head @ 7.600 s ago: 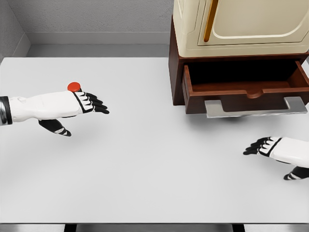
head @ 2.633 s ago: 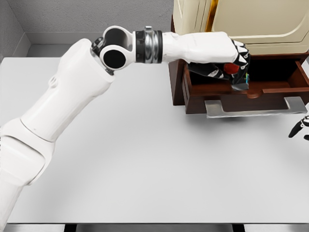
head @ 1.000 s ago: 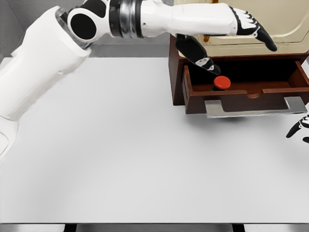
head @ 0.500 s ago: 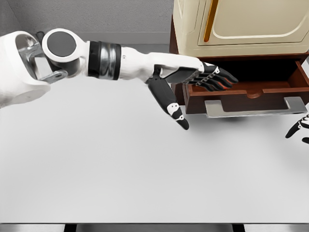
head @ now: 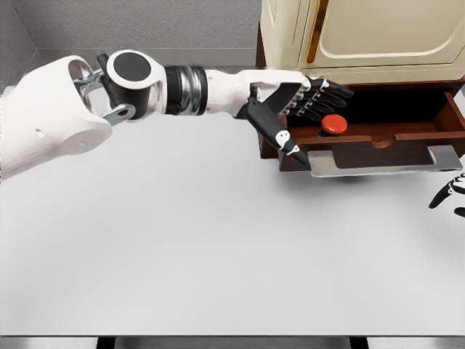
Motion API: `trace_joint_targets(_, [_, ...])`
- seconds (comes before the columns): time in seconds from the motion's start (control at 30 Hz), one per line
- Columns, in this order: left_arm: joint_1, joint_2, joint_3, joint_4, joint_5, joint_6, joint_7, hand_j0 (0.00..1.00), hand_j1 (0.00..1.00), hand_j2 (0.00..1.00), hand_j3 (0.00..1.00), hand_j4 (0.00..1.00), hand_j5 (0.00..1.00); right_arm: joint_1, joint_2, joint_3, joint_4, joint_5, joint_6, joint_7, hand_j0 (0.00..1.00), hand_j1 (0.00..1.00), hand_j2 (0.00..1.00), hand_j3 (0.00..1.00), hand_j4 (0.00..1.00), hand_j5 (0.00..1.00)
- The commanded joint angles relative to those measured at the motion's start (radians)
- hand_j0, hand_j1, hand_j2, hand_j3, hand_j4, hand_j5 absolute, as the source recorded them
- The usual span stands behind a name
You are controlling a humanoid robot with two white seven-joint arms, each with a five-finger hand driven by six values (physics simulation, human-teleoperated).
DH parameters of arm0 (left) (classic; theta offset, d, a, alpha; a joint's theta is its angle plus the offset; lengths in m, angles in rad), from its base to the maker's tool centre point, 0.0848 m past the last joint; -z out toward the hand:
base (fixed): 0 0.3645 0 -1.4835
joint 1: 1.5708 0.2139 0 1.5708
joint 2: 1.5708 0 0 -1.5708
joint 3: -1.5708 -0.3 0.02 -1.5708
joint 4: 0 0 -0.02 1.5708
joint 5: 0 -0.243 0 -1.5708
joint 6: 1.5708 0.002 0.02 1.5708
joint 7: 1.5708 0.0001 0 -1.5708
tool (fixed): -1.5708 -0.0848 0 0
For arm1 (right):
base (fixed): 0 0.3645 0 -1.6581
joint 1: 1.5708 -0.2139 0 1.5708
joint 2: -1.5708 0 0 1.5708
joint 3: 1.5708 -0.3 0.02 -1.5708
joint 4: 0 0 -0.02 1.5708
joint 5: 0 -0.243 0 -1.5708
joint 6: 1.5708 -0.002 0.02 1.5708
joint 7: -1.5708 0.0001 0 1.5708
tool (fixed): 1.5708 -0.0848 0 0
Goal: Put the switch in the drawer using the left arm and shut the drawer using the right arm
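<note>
The switch (head: 334,123), a small dark body with a red round button on top, sits inside the open brown drawer (head: 370,142), near its front left. My left hand (head: 309,109) hovers at the drawer's left end, just left of the switch, fingers spread and holding nothing; its thumb points down over the drawer's front corner. Of my right hand (head: 448,194) only some black fingertips show at the right edge, below the drawer's grey handle (head: 385,161).
The drawer belongs to a brown cabinet base topped by a cream cabinet (head: 363,36) with an orange door handle. The white table (head: 218,247) stretches in front. A grey wall runs behind.
The left hand let go of the switch, which now rests in the drawer, and is hovering beside it with fingers spread. The right hand has stayed at the right edge.
</note>
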Motion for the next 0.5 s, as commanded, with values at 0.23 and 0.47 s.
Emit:
trace_joint_targets(0.23, [0.020,-0.037,0.002,0.047,-0.002,0.000,0.001,1.00,1.00,1.00,1.00,1.00,1.00,0.000,-0.001,0.006,0.000,-0.007,0.003,0.000,0.57,0.57,0.57,0.57,0.57,0.57])
trace_joint_targets(0.47, [0.028,-0.086,0.000,0.119,-0.005,0.000,-0.001,1.00,1.00,1.00,1.00,1.00,1.00,0.000,-0.001,0.006,0.000,-0.007,0.003,0.000,0.57,0.57,0.57,0.57,0.57,0.57])
